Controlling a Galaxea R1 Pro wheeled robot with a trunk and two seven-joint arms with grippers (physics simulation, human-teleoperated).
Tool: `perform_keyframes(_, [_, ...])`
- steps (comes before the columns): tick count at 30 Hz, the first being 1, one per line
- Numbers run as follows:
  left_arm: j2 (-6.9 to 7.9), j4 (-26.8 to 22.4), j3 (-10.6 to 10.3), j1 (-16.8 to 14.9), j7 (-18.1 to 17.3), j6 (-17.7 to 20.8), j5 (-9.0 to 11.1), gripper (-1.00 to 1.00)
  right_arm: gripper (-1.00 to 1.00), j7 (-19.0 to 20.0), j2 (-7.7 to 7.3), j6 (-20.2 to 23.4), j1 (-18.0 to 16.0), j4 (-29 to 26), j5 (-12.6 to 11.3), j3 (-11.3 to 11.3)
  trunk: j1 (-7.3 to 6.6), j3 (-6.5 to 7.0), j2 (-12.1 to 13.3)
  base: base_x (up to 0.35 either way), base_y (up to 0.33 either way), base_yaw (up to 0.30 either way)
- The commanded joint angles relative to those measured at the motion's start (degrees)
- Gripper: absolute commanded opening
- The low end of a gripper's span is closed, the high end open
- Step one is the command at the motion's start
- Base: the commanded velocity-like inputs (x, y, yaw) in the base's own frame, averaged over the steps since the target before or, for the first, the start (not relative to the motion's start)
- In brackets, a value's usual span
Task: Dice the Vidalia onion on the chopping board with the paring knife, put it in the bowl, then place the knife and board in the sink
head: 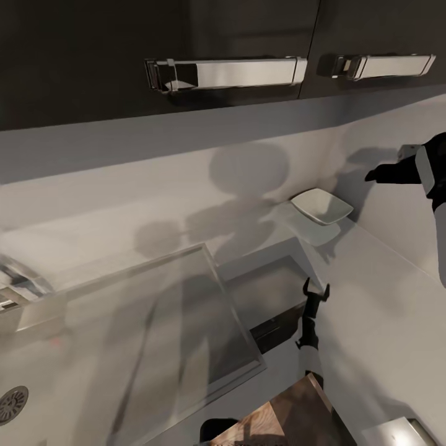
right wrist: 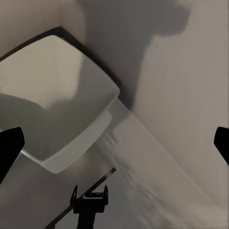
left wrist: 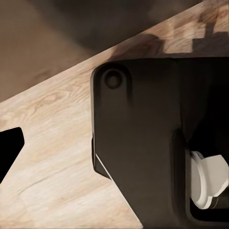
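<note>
Head view is showing one bowl [head: 322,206], one chopping board [head: 282,421], one sink [head: 124,347], two cabinet handles [head: 226,73], one drain [head: 12,404] and two grippers [head: 316,290].

- Dark wall cabinets [head: 155,37] are hanging across the top of the head view, their fronts nearly black.
- Two long chrome handles [head: 226,73] are running along the cabinets' lower edge, catching bright reflections.
- A pale grey wall [head: 124,173] is stretching beneath the cabinets and meeting a second wall [head: 396,210] at a corner on the right.
- Soft dark shadows [head: 248,170] are falling across the wall.
- Light is coming from the viewer's side, leaving the surfaces patchy with light and shadow.
</note>
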Motion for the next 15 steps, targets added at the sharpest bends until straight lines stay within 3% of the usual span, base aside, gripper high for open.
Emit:
perform_keyframes(1, [0.00, 0.05, -0.48, 0.02, 0.25, -0.06, 0.53, 1.00, 1.00, 0.53, 0.01, 0.20, -0.05, 0.29, 0.61, -0.12, 0.03, -0.16, -0.11, 0.000, 0.000, 0.000])
perform_keyframes(15, [-0.33, 0.32, -0.55, 0.02, 0.25, -0.06, 0.53, 1.00, 1.00, -2.15, 0.05, -1.10, -0.05, 2.53, 0.61, -0.28, 0.03, -1.32, -0.11, 0.000, 0.000, 0.000])
